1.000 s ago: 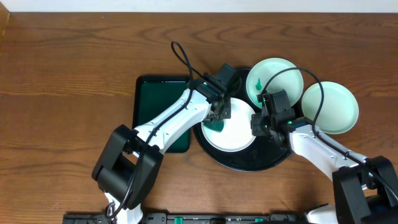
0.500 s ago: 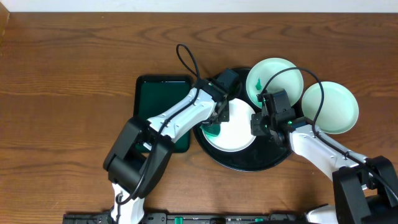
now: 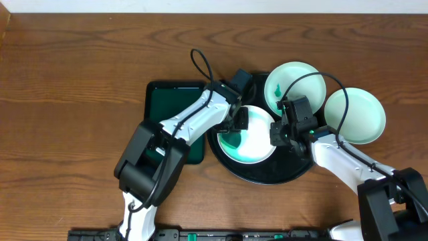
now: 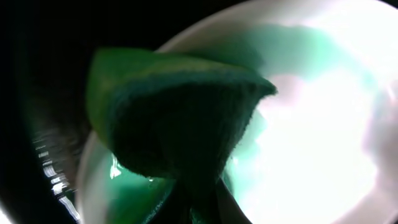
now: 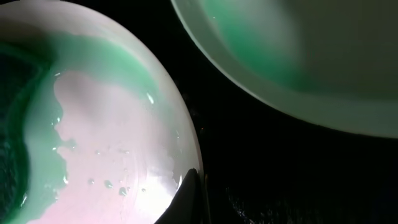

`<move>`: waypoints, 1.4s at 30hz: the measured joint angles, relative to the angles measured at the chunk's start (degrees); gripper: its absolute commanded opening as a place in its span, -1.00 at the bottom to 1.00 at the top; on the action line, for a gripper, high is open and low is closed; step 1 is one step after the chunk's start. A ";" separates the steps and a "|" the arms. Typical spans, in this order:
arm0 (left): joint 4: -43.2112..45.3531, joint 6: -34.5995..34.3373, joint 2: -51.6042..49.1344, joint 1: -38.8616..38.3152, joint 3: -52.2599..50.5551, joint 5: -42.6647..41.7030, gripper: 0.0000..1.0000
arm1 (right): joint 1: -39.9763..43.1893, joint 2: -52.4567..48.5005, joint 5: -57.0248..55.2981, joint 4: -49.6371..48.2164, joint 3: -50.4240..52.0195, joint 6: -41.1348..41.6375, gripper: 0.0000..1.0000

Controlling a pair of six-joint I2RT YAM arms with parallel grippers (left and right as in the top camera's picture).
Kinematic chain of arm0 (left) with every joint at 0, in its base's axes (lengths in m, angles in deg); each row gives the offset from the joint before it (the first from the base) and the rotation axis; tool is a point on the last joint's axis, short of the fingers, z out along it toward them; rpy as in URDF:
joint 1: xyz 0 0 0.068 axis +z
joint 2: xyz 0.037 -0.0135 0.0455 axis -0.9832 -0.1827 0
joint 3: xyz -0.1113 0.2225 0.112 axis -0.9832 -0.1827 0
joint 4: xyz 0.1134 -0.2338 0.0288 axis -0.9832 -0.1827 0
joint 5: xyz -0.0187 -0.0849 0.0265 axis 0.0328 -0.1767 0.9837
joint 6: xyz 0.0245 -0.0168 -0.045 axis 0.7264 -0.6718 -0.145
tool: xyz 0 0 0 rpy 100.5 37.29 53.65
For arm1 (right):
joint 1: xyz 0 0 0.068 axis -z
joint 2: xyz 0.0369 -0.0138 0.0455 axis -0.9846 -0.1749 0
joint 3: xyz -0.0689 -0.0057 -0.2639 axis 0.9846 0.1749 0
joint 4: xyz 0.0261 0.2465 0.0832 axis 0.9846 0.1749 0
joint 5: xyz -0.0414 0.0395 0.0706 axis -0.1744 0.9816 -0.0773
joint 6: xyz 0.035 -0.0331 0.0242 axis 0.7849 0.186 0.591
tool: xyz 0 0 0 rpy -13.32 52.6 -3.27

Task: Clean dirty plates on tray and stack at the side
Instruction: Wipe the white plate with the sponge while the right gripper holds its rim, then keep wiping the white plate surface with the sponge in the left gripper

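Observation:
A white plate (image 3: pixel 259 137) lies on the black tray (image 3: pixel 267 173), with wet green smear spread over its left and front part. My left gripper (image 3: pixel 236 125) is shut on a green sponge (image 4: pixel 180 118) and presses it onto this plate (image 4: pixel 323 124). My right gripper (image 3: pixel 279 132) is shut on the plate's right rim (image 5: pixel 106 143), with one finger on its inner edge. A second plate (image 3: pixel 295 86) with a green smear sits at the tray's back rim and also shows in the right wrist view (image 5: pixel 298 56). A third plate (image 3: pixel 355 115) lies on the table to the right.
A dark green rectangular tray (image 3: pixel 170 114) lies left of the black tray, under my left arm. Cables loop over the back plates. The wooden table (image 3: pixel 73 100) stretches to the left.
My left gripper has shifted the sponge across the plate. The green smear now covers more of the plate's left and front. The right gripper has not moved.

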 measured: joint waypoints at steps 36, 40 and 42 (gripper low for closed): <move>-1.53 1.25 5.62 -0.92 -0.39 7.80 -0.86 | 0.00 0.00 -0.72 -0.04 0.00 0.02 -0.98; -0.79 1.22 1.66 -0.92 -0.37 6.84 -0.85 | 0.00 0.00 -0.72 -0.04 0.00 0.00 -0.98; -0.48 1.22 0.83 -1.01 -0.33 5.64 -0.85 | 0.00 0.00 -0.72 -0.04 0.00 0.00 -0.98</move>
